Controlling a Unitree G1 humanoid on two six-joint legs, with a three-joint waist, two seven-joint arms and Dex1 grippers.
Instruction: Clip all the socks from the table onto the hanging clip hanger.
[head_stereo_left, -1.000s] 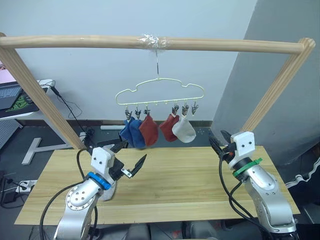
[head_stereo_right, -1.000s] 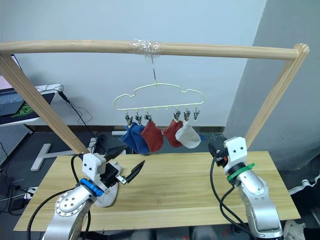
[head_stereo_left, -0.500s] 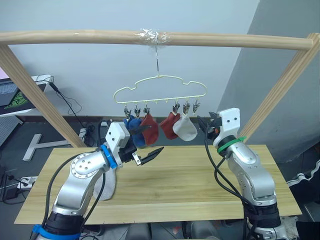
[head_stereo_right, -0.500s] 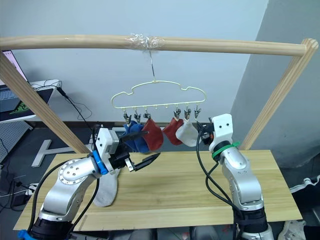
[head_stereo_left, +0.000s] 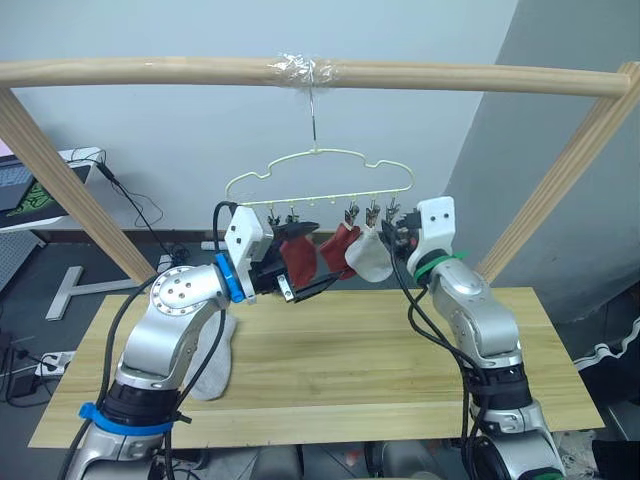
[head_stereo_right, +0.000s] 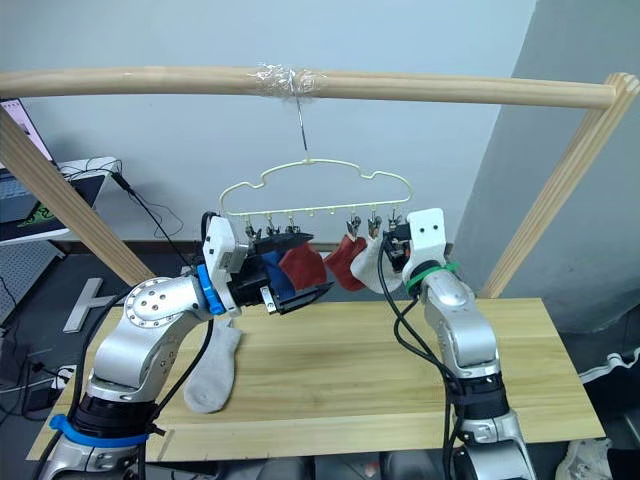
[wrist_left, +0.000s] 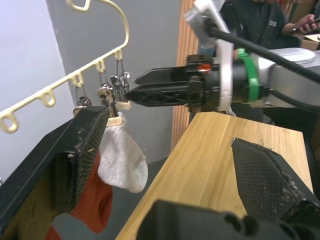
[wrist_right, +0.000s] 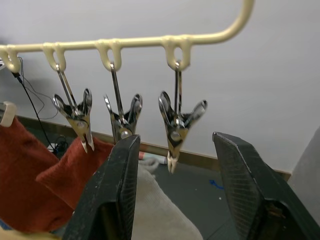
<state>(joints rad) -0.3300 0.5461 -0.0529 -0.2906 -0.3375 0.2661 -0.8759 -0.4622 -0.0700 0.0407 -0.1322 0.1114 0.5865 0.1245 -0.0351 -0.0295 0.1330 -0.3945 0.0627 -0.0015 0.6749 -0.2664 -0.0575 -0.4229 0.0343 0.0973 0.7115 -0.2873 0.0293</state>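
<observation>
The pale yellow clip hanger (head_stereo_left: 316, 165) hangs from the pole, holding blue socks (head_stereo_right: 268, 280), two rust red socks (head_stereo_left: 299, 262) and a light grey sock (head_stereo_left: 373, 258). Its end clip (wrist_right: 175, 125) is empty. Another grey sock (head_stereo_right: 214, 366) lies on the table (head_stereo_left: 380, 370) at the left, beneath my left arm. My left gripper (head_stereo_left: 312, 260) is open, raised in front of the hung red and blue socks, with nothing in it. My right gripper (wrist_right: 175, 139) is open just beneath the empty end clip, its fingers (wrist_right: 112, 200) either side of it without touching.
A round wooden pole frame (head_stereo_left: 150, 72) spans above the table, with slanted legs at both ends. A laptop (head_stereo_left: 25, 195) sits on a side desk at far left. A person (wrist_left: 260, 20) is seated behind the table.
Both arms have moved to the hanger: the left gripper came up and right to the hung socks, the right gripper moved left to the end clip. The camera shifted slightly.
</observation>
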